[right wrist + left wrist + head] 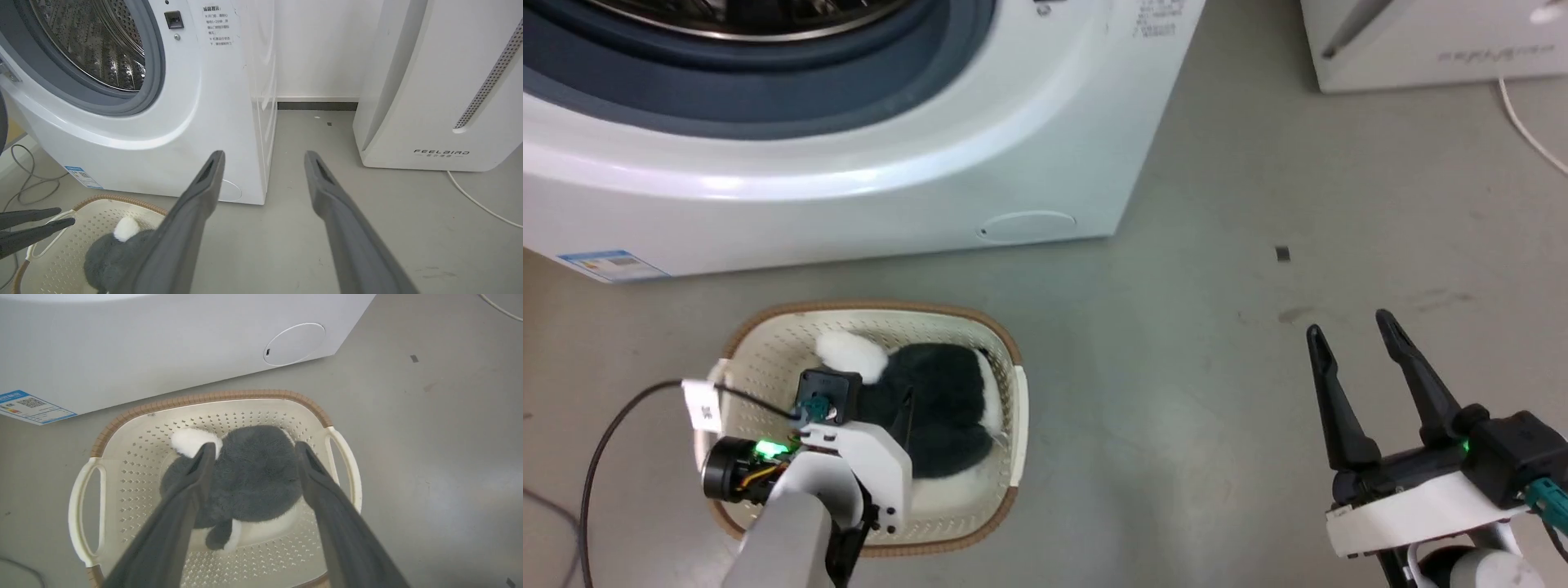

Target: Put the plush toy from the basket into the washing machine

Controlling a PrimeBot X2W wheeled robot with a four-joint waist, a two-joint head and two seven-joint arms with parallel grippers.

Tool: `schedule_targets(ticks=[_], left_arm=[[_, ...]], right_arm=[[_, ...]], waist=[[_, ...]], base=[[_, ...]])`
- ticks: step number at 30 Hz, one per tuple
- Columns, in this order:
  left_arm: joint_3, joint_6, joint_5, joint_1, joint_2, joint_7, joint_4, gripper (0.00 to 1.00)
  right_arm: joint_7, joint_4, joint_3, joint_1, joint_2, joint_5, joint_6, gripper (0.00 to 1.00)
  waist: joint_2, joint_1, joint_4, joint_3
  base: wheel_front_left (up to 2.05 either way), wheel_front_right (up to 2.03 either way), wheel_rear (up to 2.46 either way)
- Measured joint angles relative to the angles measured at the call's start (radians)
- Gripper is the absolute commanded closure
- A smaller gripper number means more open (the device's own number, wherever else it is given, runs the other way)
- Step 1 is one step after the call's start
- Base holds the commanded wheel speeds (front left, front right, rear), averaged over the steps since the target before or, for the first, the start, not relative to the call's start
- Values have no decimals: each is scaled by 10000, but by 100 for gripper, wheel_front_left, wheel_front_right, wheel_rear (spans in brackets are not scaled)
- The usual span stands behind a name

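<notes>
Straddles the plush toy (261, 490), lying in the basket (204, 397) on the floor (429, 465) before the washing machine (866, 171), with left tool (255, 457) spread wide; risks closing on loose fur alone and slipping.

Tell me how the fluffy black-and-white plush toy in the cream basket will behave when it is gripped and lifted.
The fluffy black plush toy with white patches looks soft, so it will likely squash and sag between the open left tool. Its thick fur probably grips rather than slips. Lying loose in the cream perforated plastic basket, it should lift free.
</notes>
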Motion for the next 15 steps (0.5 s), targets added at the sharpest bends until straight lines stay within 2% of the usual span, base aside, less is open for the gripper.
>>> schedule_targets(ticks=[15], left_arm=[[-755,-188,-261,-1809,790,1009,1931,0]], right_arm=[[-341,-155,222,-291,0,535,0,0]], waist=[[0,0,-661,1685]], base=[[0,0,0]])
